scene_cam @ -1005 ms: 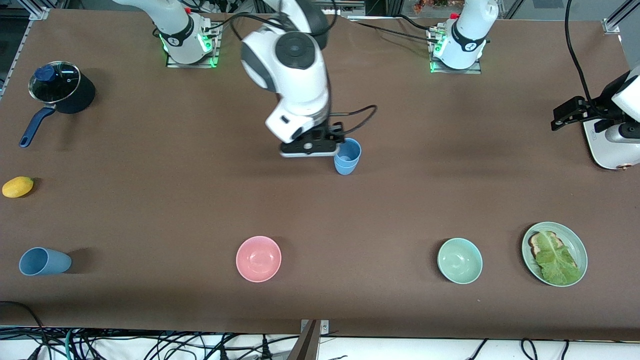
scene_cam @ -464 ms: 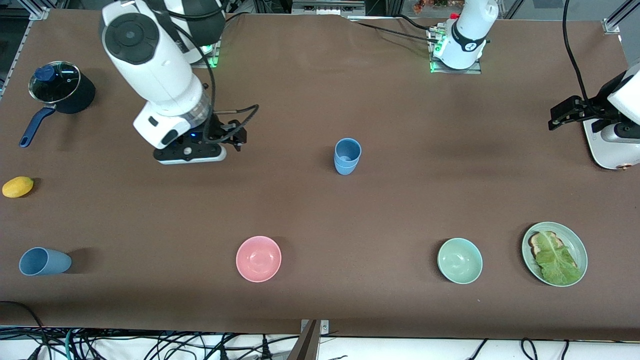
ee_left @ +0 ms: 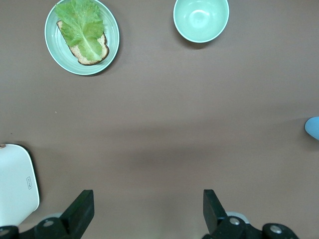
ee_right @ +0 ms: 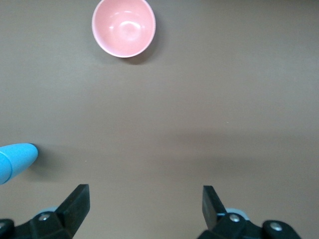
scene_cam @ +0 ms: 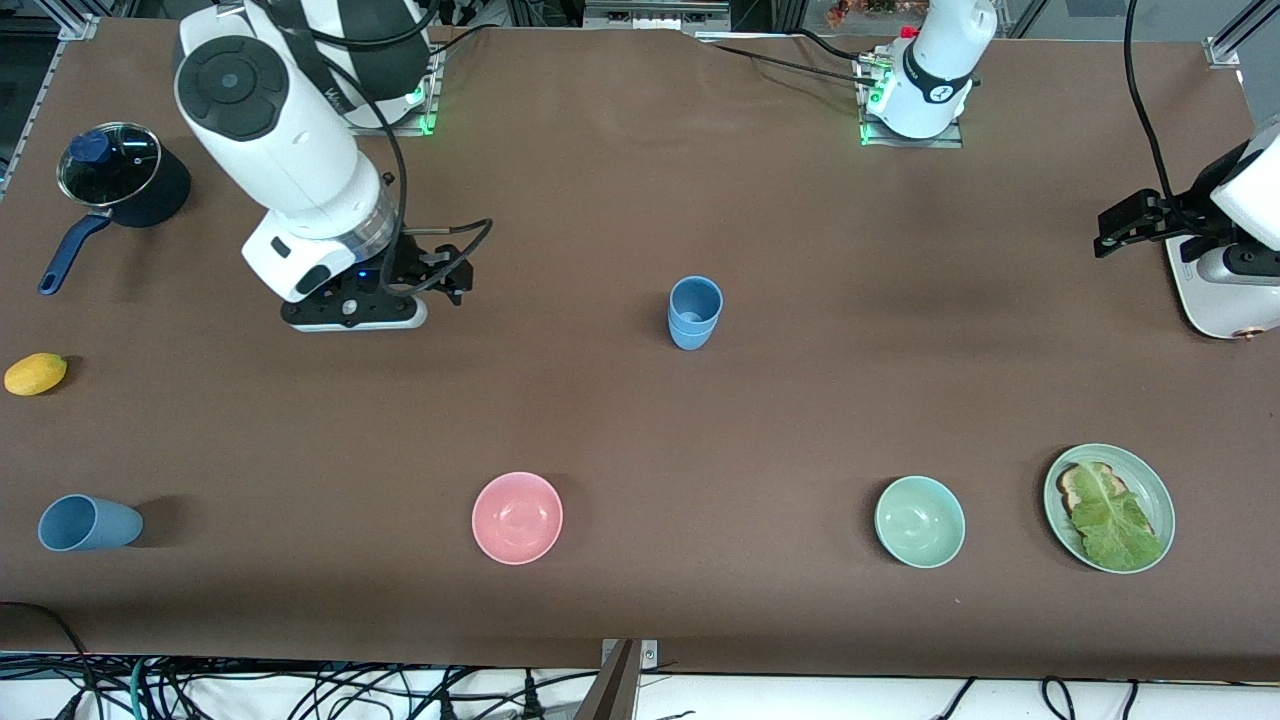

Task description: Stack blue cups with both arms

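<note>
Two blue cups (scene_cam: 694,312) stand nested upright in the middle of the table; the stack also shows at the edge of the right wrist view (ee_right: 15,162) and the left wrist view (ee_left: 314,128). A third blue cup (scene_cam: 88,523) lies on its side near the front edge at the right arm's end. My right gripper (scene_cam: 352,312) hangs over bare table toward the right arm's end from the stack, open and empty (ee_right: 144,194). My left gripper (scene_cam: 1125,228) waits at the left arm's end beside a white appliance, open and empty (ee_left: 148,194).
A pink bowl (scene_cam: 517,517), a pale-green bowl (scene_cam: 919,521) and a green plate (scene_cam: 1150,490) with toast and lettuce line the front. A dark lidded pot (scene_cam: 120,180) and a yellow fruit (scene_cam: 35,373) sit at the right arm's end. The white appliance (scene_cam: 1215,290) stands at the left arm's end.
My right gripper has left the stacked cups and swung toward the right arm's end of the table. The stack stays put. The left arm has barely moved.
</note>
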You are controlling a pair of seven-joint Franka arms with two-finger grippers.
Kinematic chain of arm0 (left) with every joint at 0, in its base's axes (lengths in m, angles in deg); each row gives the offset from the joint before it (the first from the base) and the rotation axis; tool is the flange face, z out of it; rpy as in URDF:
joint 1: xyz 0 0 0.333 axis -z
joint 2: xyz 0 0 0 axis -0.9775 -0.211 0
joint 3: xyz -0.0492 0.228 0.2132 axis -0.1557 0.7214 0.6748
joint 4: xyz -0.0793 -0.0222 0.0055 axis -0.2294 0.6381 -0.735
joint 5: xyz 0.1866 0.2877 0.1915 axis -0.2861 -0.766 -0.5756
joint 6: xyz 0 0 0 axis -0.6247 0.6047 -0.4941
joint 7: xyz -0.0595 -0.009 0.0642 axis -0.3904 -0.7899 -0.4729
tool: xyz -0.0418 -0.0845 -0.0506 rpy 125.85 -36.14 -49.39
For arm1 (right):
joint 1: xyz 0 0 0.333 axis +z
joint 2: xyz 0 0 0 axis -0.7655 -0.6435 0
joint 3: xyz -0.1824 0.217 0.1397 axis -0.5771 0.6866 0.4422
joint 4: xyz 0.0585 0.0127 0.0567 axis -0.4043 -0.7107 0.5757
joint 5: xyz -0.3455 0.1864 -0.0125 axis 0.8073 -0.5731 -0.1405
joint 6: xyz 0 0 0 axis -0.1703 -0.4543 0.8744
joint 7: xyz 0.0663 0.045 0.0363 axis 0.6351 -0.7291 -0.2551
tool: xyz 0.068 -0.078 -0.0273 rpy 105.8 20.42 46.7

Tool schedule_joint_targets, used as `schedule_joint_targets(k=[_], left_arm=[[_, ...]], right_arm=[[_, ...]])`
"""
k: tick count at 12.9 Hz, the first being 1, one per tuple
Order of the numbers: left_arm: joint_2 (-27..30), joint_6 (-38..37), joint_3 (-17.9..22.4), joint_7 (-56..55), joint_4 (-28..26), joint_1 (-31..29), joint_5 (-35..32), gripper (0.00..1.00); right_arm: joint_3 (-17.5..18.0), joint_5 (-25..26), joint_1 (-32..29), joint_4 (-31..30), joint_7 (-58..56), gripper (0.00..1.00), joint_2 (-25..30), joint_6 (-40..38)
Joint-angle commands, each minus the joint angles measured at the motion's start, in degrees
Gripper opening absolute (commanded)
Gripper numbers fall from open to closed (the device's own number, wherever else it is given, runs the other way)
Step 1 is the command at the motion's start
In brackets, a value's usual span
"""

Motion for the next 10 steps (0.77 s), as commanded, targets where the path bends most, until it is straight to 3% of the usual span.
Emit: schedule_joint_targets(k=[1,6,10], left_arm=[[0.14,-1.14,0.71,0.57,0.77,0.72,1.12,0.97],[-0.13,-1.14,0.62,0.57,0.69,0.72,1.12,0.97],[-0.04,-0.7,0.62,0.57,0.07,0.81,1.12,0.97]], right_arm=[[-0.03,-0.77,-4.61,-1.21,-0.91,1.0,5.58,-4.92],[0.06,-3.41,-15.6,-0.6,-11.09,1.0,12.0,-15.29],[0.14,-2.18,-20.27,-0.68,-15.06,1.0,12.54,-16.19]])
